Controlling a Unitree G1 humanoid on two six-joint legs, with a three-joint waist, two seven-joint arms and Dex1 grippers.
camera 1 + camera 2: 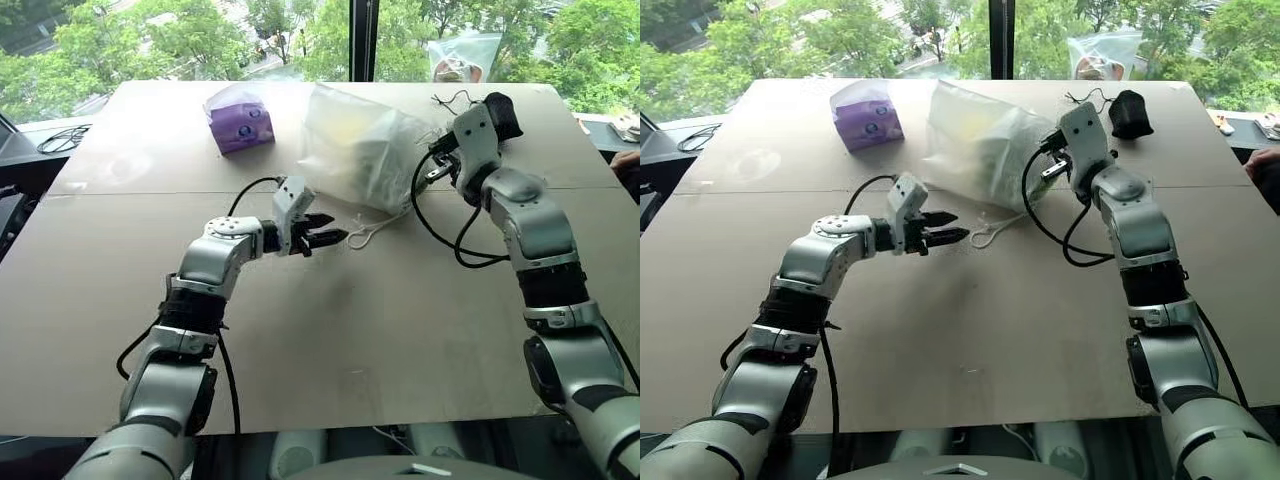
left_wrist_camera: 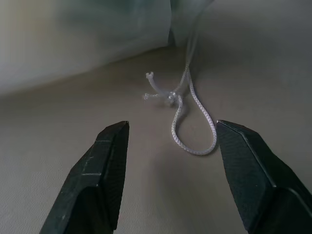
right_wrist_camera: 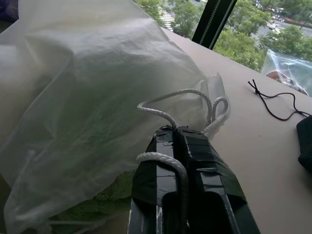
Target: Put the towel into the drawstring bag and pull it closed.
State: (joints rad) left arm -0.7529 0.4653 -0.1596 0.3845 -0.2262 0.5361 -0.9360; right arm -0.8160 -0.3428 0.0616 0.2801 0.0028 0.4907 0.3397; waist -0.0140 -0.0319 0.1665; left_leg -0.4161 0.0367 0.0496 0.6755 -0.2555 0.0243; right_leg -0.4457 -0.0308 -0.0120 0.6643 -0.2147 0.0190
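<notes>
From the head, one white semi-sheer drawstring bag (image 1: 355,150) lies on the tan desk (image 1: 330,330). Left wrist: left claw (image 2: 168,141) gapes wide before one looped white cord (image 2: 192,122). Right wrist: right claw (image 3: 178,131) pinches another cord (image 3: 170,95); green fluffy towel (image 3: 97,207) inside the bag.

Left tool (image 2: 168,141) agape, right tool (image 3: 176,134) clamped

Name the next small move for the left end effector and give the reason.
Probably ease the left end effector forward and close on the cord loop. Its fingers stand open with the loop lying on the table between them, unheld. The right end effector is already shut on a cord at the drawstring bag, the towel inside.
</notes>
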